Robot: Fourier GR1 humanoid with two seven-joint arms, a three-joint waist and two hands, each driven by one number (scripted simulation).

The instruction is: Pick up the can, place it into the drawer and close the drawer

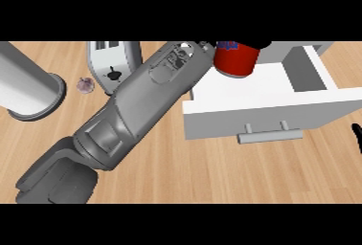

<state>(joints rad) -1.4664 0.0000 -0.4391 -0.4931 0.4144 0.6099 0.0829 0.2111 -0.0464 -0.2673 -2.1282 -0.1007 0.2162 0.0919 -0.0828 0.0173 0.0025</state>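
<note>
A red can (pixel 235 60) with a blue label at its top hangs over the back left part of the open white drawer (pixel 283 114). My left forearm runs from the lower left up to it. Only black bits of my left hand (pixel 263 44) show at the can's top, curled round it; the rest is cut off by the view's upper edge. The drawer is pulled out toward me, with its grey handle (pixel 269 136) at the front. Of my right hand (pixel 357 136) a thin black sliver shows at the right edge.
A silver toaster (pixel 113 61) stands at the back, left of my forearm. A tall grey cylinder (pixel 28 91) is at the far left. A small purplish object (pixel 85 84) lies between them. Wooden counter (pixel 212 172) stretches in front of the drawer.
</note>
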